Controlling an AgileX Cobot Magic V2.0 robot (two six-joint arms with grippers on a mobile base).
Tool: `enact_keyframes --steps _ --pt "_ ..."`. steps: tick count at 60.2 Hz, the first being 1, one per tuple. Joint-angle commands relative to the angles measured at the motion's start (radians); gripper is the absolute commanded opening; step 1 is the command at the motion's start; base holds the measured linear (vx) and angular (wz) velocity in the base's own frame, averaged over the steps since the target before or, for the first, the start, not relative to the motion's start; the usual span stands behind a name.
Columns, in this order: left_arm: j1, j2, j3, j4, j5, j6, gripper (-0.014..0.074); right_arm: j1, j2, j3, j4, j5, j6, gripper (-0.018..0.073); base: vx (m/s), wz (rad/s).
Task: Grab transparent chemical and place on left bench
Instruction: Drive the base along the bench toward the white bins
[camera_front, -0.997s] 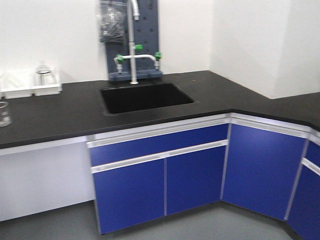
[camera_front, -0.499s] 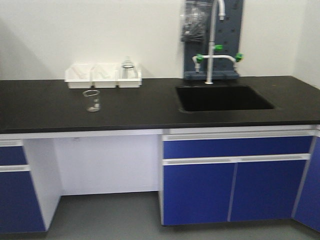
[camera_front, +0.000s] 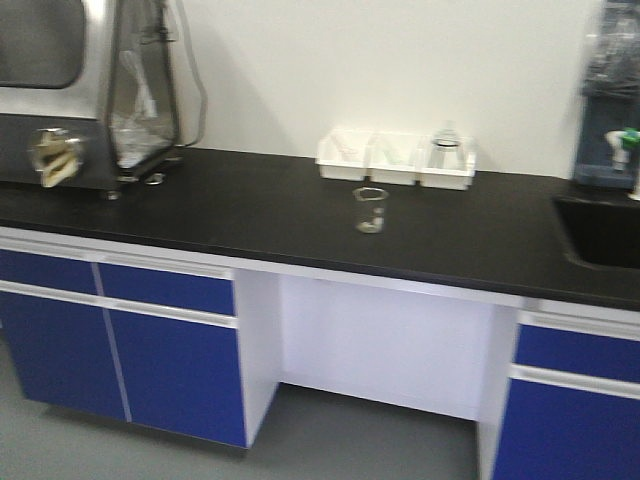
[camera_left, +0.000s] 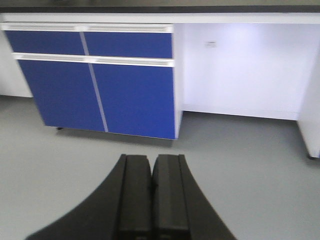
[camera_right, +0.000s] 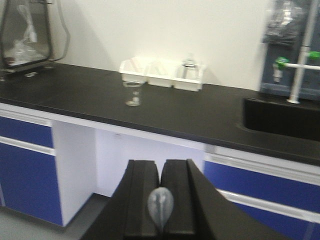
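black bench ahead, pipette bulb in the right claw

a long black countertop, the left bench (camera_front: 250, 215), runs left to right under a plain white wall, with three white bins (camera_front: 395, 160) at its back and a clear beaker (camera_front: 370, 210) standing alone just in front of them. no pipette can be seen in that beaker. a dark sink (camera_front: 600, 230) lies at the bench's right end.

the right gripper (camera_right: 160, 165) faces the bench from the aisle, apart from its front edge, with the countertop across the view above the fingertips. its fingers are drawn almost together, and a pale translucent bulb shows at the seam. this looks like the pipette top of the transparent chemical (camera_right: 160, 204), pinched there. the glass itself is hidden in every view.

the left gripper (camera_left: 152, 160) is pressed together on nothing and points low at the blue cabinets (camera_left: 100, 95) and grey floor.

the right arm looks like the one to set down. bare countertop lies ahead and left of the standing beaker.
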Motion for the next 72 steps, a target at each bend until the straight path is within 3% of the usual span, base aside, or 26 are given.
enact_keyframes --steps 1,30,72 --pt "-0.002 -0.019 0.016 -0.001 -0.078 -0.008 -0.0003 -0.005 0.008 -0.027 -0.013 -0.077 -0.007 -0.0004 0.24 0.56" --pt "-0.002 -0.019 0.016 -0.001 -0.078 -0.008 -0.0003 -0.005 0.008 -0.027 -0.013 -0.077 -0.007 -0.0004 0.31 0.34" --pt "-0.002 -0.019 0.016 -0.001 -0.078 -0.008 -0.0003 -0.005 0.008 -0.027 -0.013 -0.077 -0.007 -0.0004 0.43 -0.04"
